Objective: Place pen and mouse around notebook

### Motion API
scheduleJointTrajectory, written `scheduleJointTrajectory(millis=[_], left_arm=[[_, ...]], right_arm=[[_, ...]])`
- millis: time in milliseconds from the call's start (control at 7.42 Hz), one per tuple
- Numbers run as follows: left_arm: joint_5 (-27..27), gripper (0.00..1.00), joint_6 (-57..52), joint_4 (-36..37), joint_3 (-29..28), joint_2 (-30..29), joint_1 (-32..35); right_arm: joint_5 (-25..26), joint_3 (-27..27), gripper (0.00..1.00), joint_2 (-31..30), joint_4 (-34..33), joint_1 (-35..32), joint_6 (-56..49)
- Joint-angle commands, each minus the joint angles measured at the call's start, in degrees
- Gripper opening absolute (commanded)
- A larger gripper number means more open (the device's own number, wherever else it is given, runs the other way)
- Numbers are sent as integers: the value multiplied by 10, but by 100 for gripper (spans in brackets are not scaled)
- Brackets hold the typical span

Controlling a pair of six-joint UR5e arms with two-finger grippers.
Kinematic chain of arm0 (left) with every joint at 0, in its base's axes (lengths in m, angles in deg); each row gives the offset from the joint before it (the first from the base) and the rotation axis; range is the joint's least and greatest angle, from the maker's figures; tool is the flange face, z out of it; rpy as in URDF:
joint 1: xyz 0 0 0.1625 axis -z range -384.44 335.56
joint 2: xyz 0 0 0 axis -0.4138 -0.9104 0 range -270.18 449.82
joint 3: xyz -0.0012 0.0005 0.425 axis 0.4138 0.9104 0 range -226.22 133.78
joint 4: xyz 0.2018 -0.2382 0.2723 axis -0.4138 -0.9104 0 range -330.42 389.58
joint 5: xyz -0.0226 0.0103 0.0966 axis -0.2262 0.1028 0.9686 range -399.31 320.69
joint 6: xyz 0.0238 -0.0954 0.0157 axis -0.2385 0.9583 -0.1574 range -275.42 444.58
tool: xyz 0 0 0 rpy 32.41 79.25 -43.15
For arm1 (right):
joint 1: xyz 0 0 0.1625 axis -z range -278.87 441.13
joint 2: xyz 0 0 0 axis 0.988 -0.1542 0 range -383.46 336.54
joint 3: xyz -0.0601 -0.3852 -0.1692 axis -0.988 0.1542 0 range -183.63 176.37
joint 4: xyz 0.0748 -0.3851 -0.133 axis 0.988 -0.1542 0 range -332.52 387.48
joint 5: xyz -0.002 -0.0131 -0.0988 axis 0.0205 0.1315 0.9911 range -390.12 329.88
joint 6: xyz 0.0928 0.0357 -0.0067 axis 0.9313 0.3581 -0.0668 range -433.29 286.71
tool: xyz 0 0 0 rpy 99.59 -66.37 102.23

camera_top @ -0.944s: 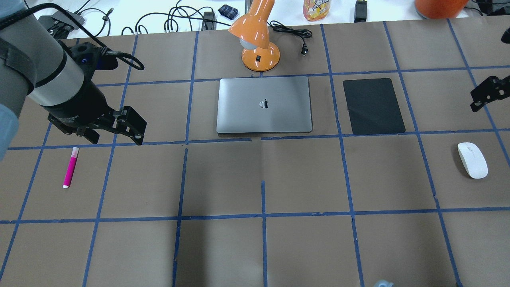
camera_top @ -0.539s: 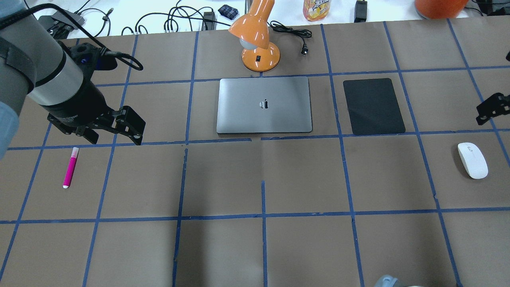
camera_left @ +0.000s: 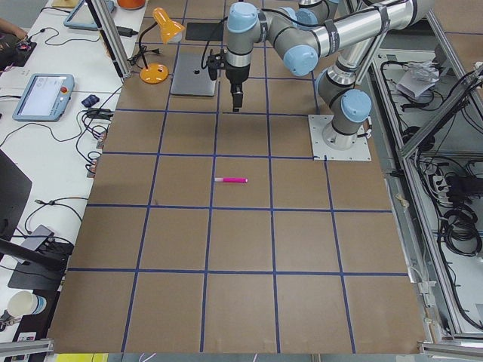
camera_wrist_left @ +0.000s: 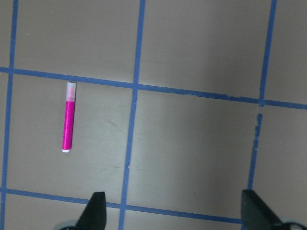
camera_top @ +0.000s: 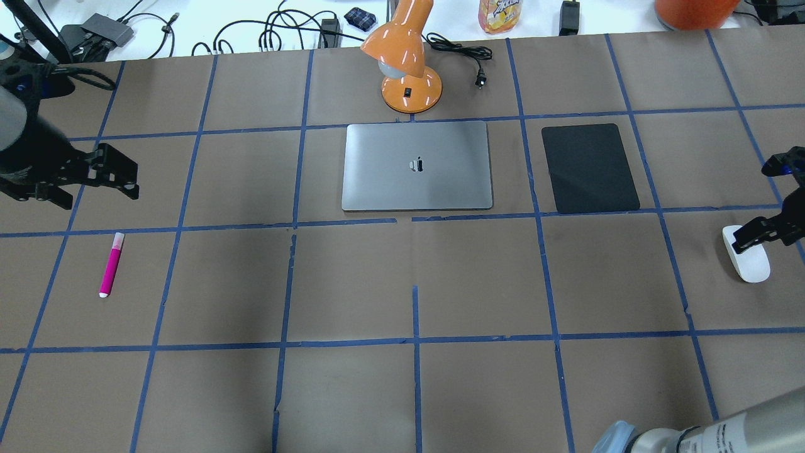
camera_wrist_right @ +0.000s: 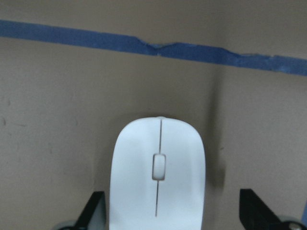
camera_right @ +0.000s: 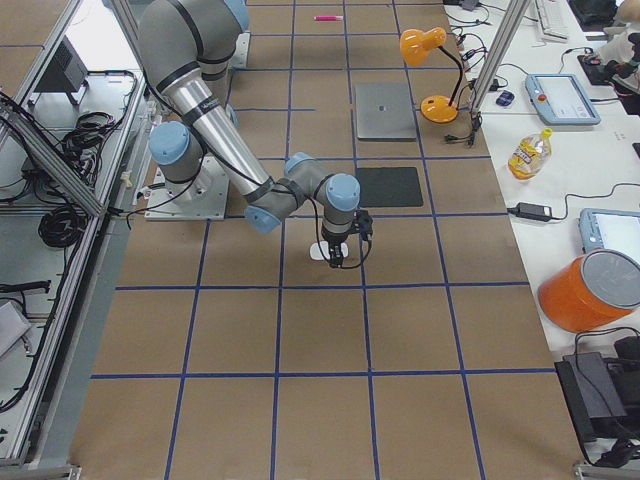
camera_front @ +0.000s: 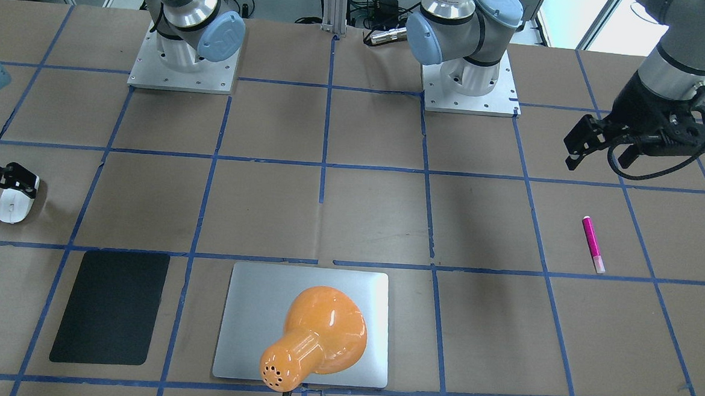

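The magenta pen (camera_top: 111,265) lies alone at the table's left, also seen as the pen (camera_wrist_left: 68,117) in the left wrist view and the pen (camera_front: 592,244) in the front view. My left gripper (camera_top: 97,194) hovers open just beyond it, holding nothing. The white mouse (camera_top: 748,264) sits at the far right. My right gripper (camera_wrist_right: 173,213) is open and low over the mouse (camera_wrist_right: 157,175), one finger on each side and apart from it. The silver notebook (camera_top: 390,185) lies closed at the table's far middle.
An orange desk lamp (camera_top: 405,63) stands just behind the notebook and leans over the notebook (camera_front: 244,313) in the front view. A black mat (camera_top: 589,167) lies to the notebook's right. Cables and a bottle (camera_top: 499,14) line the far white bench.
My left gripper has swung left and now hangs farther from the notebook. My right gripper has come toward me and down over the mouse. Pen and mouse have not moved.
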Motion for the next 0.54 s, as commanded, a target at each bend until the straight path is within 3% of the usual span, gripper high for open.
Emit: scheduleJointTrajectory(millis=[0, 135, 270, 404], left_arm=[[0, 100, -61, 70, 46, -33, -49], [1, 100, -87, 117, 65, -46, -64], [0, 100, -135, 144, 83, -57, -87], [-4, 100, -143, 163, 88, -81, -114]], right_arm=[[-2, -3, 96, 10, -6, -1, 7], [-2, -2, 94, 10, -6, -1, 8], [-2, -2, 74, 9, -6, -1, 20], [-3, 0, 60, 7, -6, -1, 30]])
